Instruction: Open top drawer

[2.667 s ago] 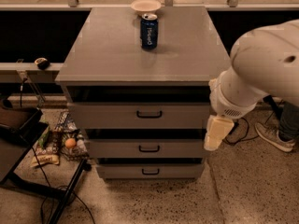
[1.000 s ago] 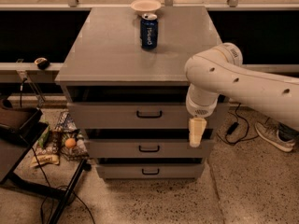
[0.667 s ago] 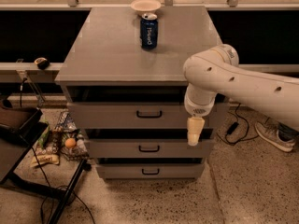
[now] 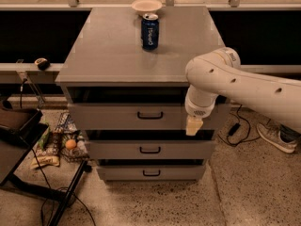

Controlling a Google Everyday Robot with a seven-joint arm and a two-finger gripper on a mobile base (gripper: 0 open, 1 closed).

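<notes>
The top drawer (image 4: 108,117) is the uppermost grey front of a three-drawer cabinet, with a small black pull handle (image 4: 150,115) at its centre. Its front stands slightly forward of the cabinet top, with a dark gap above it. My gripper (image 4: 193,125) hangs from the white arm in front of the drawer's right part, to the right of the handle and a little below its height. It holds nothing that I can see.
Two shorter drawers (image 4: 150,149) lie below. On the cabinet top (image 4: 108,51) stand a blue can (image 4: 150,31) and a white bowl (image 4: 146,5). A stand with snacks (image 4: 56,140) is at the lower left; cables and a shoe (image 4: 275,138) are at the right.
The arm has swung left from the cabinet's right side, carrying the gripper across the top drawer's front toward the handle. The drawers have not moved.
</notes>
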